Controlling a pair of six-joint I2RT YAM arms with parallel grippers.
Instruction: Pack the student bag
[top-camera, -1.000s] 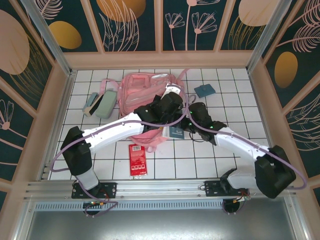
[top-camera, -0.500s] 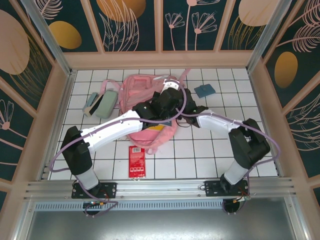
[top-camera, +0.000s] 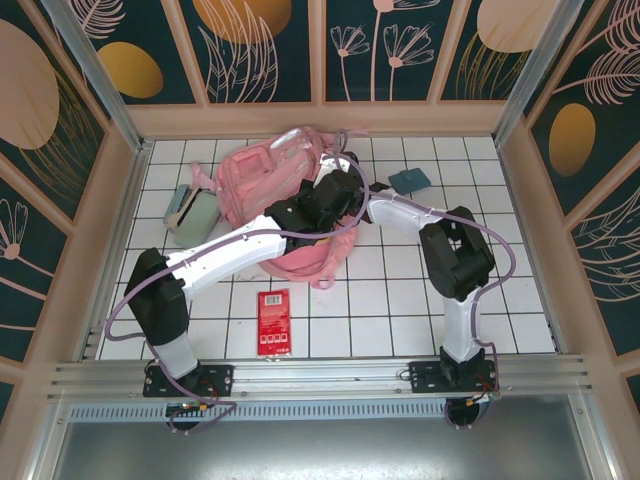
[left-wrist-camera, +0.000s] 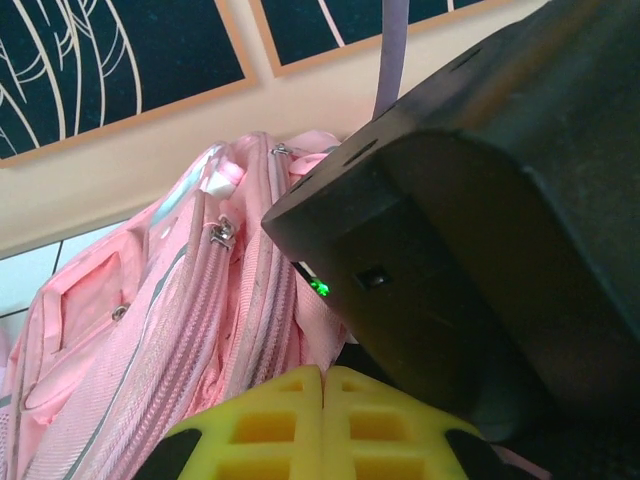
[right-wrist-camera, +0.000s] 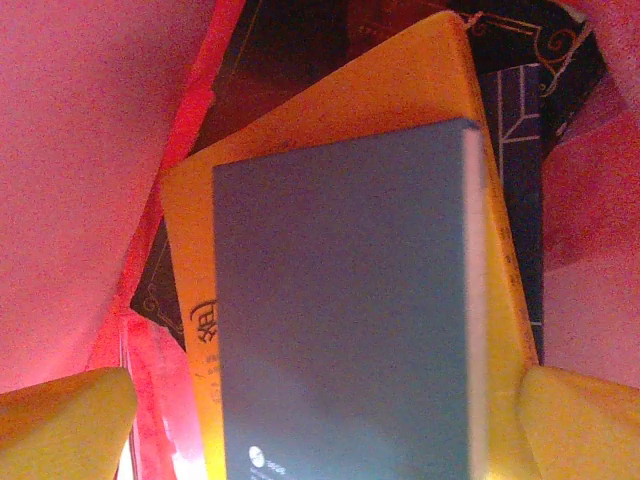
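Red pkt (top-camera: 275, 322), mint case (top-camera: 196, 218), blue pad (top-camera: 408, 180) apart.

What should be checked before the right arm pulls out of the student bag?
1. Grey-blue book lies inside the student bag, on top of a yellow book: ok.
2. Right jaws stand wide apart, with a gap to the grey-blue book on each side: ok.
3. Left jaws shut: ok. Whether they pinch bag fabric: cannot tell.
4. Clear way out through the bag's opening: cannot tell.
5. Everything packed: not ok. The red packet, mint pencil case and blue item lie outside the bag on the table.
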